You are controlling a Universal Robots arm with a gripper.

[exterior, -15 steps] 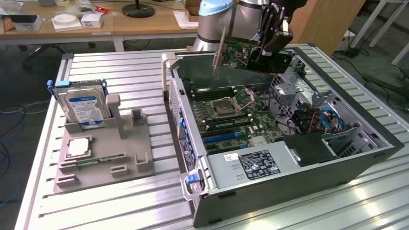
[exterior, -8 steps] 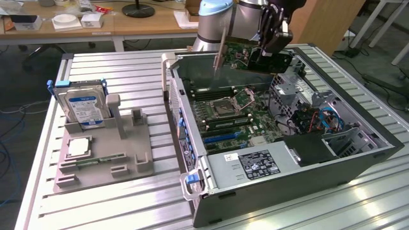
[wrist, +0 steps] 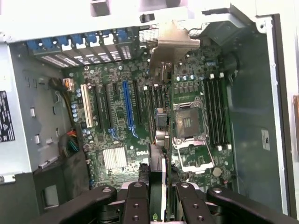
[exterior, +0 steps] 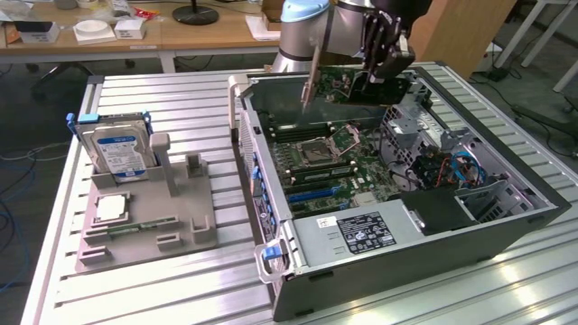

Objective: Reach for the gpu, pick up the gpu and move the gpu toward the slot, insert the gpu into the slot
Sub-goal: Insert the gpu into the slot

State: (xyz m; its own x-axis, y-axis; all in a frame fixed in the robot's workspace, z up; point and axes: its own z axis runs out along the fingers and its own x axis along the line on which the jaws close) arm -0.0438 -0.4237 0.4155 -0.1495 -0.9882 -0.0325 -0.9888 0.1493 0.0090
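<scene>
1 black 2-fingered gripper [exterior: 378, 68] is clamped on the thin dark green circuit-card gpu [exterior: 342, 82]. In the exterior view the card's silver bracket end points toward 9 o'clock, at the 12 o'clock end of the open grey computer case [exterior: 407, 271]. The card hangs edge-down, clear of the long black plastic slot [wrist: 150, 105] on the green motherboard [wrist: 100, 140].

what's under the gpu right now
The gpu hangs in the gripper above the open case. Beneath it lies the green motherboard, with card slots and processor socket. The strip directly under the card is covered.
</scene>
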